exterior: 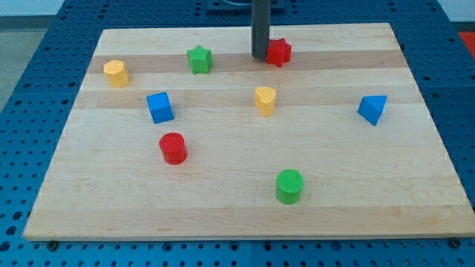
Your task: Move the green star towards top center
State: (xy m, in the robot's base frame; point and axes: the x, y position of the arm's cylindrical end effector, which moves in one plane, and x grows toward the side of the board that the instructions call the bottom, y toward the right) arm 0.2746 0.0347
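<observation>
Our tip (260,56): far centre of the counter (237,215), touching the left side of the red star (280,52).
Green star (199,59): far side, left of our tip, clearly apart.
Jaws: we carry none, only a rod.
Neighbours: yellow block (116,73) far left, blue cube (159,107) nearer.

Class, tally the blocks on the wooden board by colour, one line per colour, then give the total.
Red: 2, the red star and the red cylinder
Green: 2, the green star and the green cylinder
Yellow: 2, the yellow block at the view's left and the yellow block near the middle
Blue: 2, the blue cube and the blue wedge
Total: 8
</observation>
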